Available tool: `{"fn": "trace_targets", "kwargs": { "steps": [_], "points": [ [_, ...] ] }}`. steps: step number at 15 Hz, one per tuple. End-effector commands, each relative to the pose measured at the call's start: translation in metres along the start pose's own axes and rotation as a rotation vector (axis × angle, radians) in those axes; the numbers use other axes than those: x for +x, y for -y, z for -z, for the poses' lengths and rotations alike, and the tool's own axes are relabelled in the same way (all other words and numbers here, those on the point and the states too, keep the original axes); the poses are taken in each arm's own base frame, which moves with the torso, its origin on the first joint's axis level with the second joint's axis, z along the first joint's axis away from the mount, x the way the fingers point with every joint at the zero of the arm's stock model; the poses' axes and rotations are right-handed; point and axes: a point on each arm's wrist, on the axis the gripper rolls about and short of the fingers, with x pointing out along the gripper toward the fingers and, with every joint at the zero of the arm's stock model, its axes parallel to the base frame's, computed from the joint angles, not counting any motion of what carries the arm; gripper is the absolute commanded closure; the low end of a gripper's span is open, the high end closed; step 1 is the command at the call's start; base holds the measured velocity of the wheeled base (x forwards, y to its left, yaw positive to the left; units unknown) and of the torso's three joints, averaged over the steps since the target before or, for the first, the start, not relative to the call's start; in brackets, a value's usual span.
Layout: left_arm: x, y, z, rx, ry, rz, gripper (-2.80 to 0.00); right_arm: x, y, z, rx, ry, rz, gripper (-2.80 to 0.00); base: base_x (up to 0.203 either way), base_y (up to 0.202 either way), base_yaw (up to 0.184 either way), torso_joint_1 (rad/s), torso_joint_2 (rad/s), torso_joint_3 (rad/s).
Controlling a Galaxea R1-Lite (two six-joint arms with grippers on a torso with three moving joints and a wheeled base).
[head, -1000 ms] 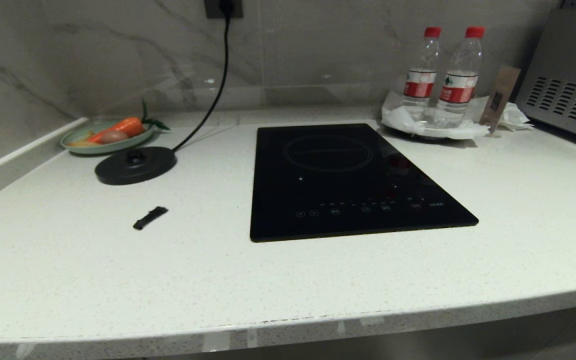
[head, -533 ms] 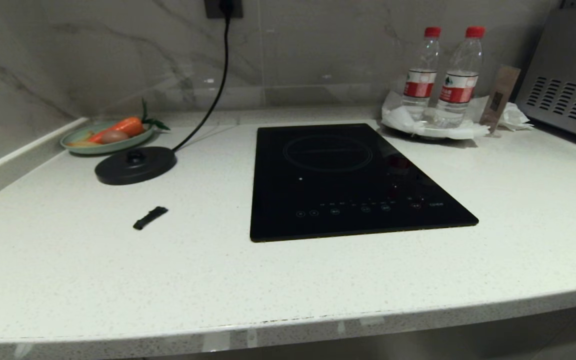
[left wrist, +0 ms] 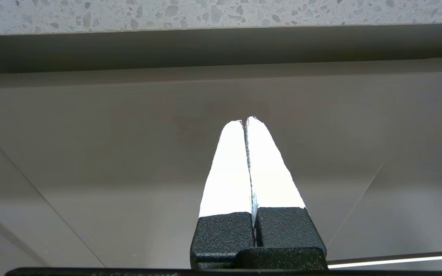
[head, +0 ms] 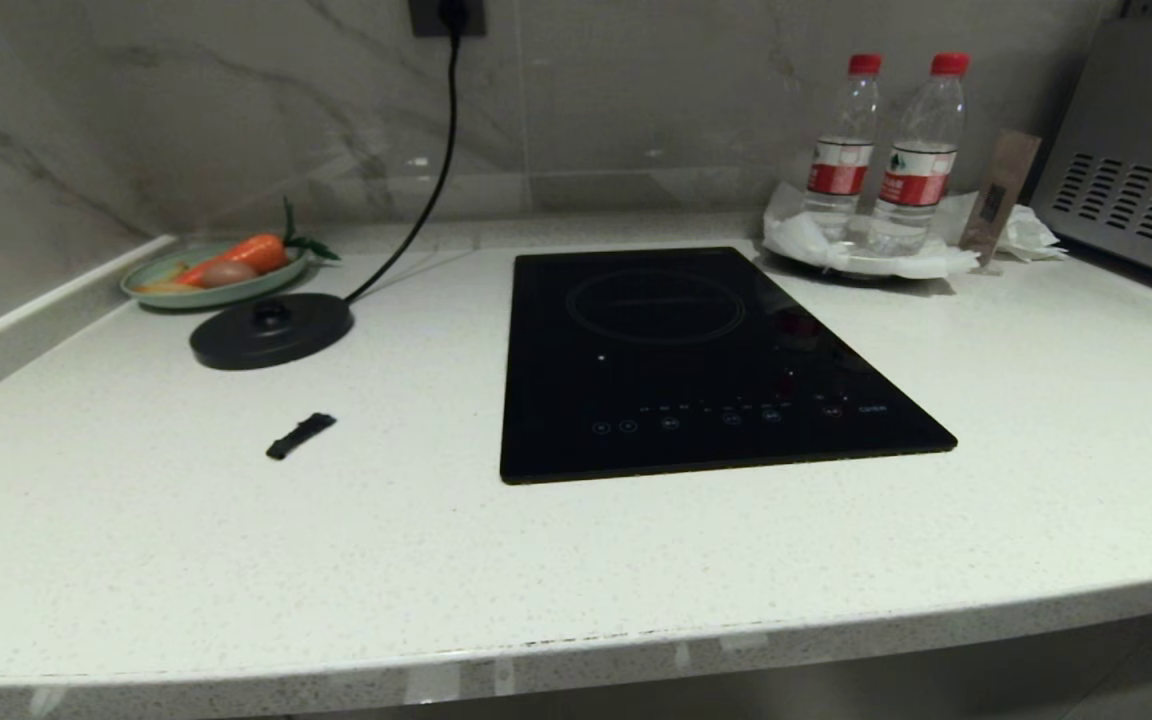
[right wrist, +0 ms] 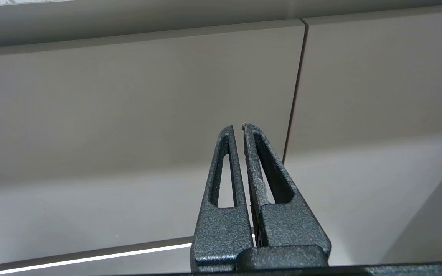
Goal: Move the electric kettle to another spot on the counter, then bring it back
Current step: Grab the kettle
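1. Nothing is changing: over the last second my view of the bench [head: 576, 590] is staying exactly as it was, and nothing on it is moving.
2. My left hand [left wrist: 247, 122] is hanging below the bench edge, facing the cupboard front [left wrist: 129, 153], fingers pressed together on nothing.
3. My right hand [right wrist: 238, 125] is parked the same way by the cupboard door seam [right wrist: 296, 88], fingers together bar a hairline gap, empty.
4. On the bench, nearest me, a small black strip [head: 300, 435] is lying loose, with the black cooktop [head: 696, 370] to its right.
5. Farther back, the round black base [head: 271, 330] with its cord [head: 426, 200] is standing bare; I am seeing no kettle anywhere, so I judge the task is not under way from here.
6. Behind the base, a plate of vegetables [head: 216, 268] is sitting by the wall.
7. At the far right, two water bottles [head: 881, 160] are wearing red-and-white labels; their writing, like the cooktop's small marks, is too small to read.
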Motion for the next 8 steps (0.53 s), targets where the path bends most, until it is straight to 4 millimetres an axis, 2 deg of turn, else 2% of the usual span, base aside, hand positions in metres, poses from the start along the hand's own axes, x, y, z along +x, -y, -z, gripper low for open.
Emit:
{"fn": "trace_targets", "kwargs": {
  "steps": [1,6,8],
  "points": [
    [0.0001,0.0,0.0005,0.0,-0.001,0.0,0.0,0.0001,0.0,0.0,0.0,-0.001,0.0,0.0,0.0,0.0,0.0,0.0,0.0,0.0],
    [0.0001,0.0,0.0,0.0,-0.001,0.0,0.0,0.0001,0.0,0.0,0.0,-0.001,0.0,0.0,0.0,0.0,0.0,0.0,0.0,0.0],
    [0.0,0.0,0.0001,0.0,0.0,0.0,0.0,0.0001,0.0,0.0,0.0,-0.001,0.0,0.0,0.0,0.0,0.0,-0.001,-0.24,-0.252]
  ]
}}
